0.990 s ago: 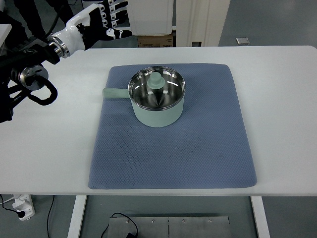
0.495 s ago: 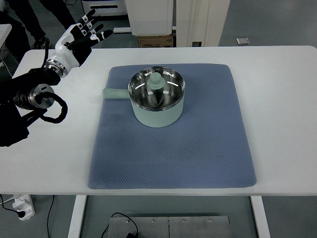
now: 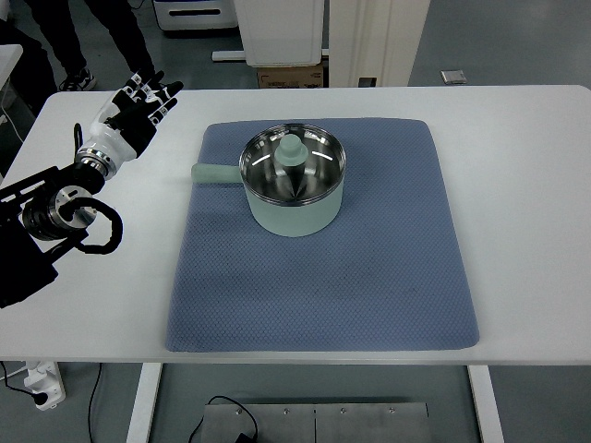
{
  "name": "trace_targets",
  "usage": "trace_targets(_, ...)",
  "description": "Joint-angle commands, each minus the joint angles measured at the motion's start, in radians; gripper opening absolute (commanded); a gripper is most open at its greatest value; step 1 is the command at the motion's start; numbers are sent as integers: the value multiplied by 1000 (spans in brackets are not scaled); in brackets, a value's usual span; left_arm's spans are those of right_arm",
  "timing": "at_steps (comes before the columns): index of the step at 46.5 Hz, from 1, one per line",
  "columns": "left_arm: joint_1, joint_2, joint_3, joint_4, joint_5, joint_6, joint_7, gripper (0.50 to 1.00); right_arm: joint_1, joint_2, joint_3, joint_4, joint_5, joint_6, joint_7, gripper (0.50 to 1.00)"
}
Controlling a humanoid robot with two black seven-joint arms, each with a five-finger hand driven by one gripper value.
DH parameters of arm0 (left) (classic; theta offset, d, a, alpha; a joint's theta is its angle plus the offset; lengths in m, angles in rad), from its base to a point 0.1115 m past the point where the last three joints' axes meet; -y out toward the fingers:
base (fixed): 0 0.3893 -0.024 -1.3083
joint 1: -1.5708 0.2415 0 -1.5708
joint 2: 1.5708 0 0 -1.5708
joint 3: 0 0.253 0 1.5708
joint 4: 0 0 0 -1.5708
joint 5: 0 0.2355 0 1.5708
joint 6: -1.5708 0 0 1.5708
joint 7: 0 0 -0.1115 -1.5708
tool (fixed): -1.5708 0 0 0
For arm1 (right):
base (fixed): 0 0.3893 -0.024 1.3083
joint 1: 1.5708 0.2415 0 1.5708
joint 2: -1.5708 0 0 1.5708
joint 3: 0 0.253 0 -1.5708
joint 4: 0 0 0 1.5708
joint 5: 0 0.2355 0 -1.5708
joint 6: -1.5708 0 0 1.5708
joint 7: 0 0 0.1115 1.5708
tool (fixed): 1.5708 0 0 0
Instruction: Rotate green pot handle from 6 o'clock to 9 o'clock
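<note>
A white table (image 3: 517,185) seen from steeply above, with a blue quilted mat (image 3: 351,277) laid across its middle. A pale green pot (image 3: 294,188) stands on the far half of the mat, upright, its shiny inside showing through a clear lid with a steel rim. Its handle (image 3: 214,173) points to the left of the picture, at nine o'clock, and reaches the mat's left edge. A green knob (image 3: 292,150) stands on top of the lid, at about its middle.

The robot's left hand (image 3: 134,109) is over the bare table top at the far left, well apart from the handle, with nothing between them. Its black-and-white fingers (image 3: 157,92) are spread and hold nothing. The black arm (image 3: 55,208) behind it, with a looped cable, is cut off by the left edge. The right arm does not show.

Beyond the table, at the top left, a person's dark trouser legs and shoe (image 3: 78,81) are partly cut off. A cardboard box (image 3: 291,76) and white furniture stand on the floor behind. Under the table's near left corner lies a white power strip (image 3: 42,383).
</note>
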Motion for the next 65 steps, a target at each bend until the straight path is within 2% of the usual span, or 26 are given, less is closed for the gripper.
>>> trace_targets(1,12,-3,-21,13,-8,-1,1,1000,0,0,1,0,0,0,0,1000)
trace_targets(13,46,-27,-109,15,-28,-8,29,1000,0,0,-1,0,0,0,0,1000)
trace_targets(30,84,-99,-167,15,-28,-10,30,1000,20,0,-1,3,-2,0,5,1000)
trace_targets(65,113,-116,-185,12,-31,-24,30,1000,14,0,1,0,5,0,-2,1000)
